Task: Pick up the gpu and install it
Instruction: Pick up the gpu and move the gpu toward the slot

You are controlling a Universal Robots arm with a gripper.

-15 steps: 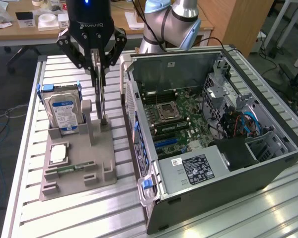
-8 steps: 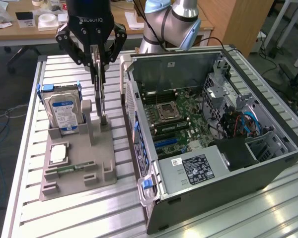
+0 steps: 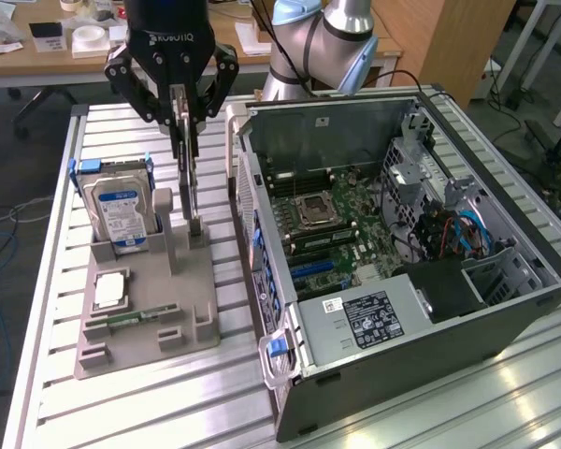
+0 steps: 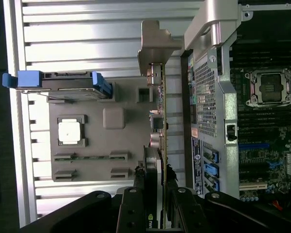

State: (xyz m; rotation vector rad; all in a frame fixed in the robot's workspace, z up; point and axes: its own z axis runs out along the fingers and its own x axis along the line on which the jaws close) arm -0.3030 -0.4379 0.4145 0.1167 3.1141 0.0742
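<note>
Half closed, claw (image 3: 184, 150) grips upright gpu (image 3: 195, 201).

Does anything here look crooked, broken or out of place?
Nothing stands out. The gpu stands upright in the grey holder, gripped by the gripper; the hard drive sits straight, and the open computer case lies on its side.

Hand (image 4: 155, 206) tight on both faces of the edge-on gpu (image 4: 154, 162), on grey tray (image 4: 131, 131) beside computer case (image 4: 224, 104).

Exterior high oblique, wrist downward, sharing fixture (image 3: 182, 292)
</note>
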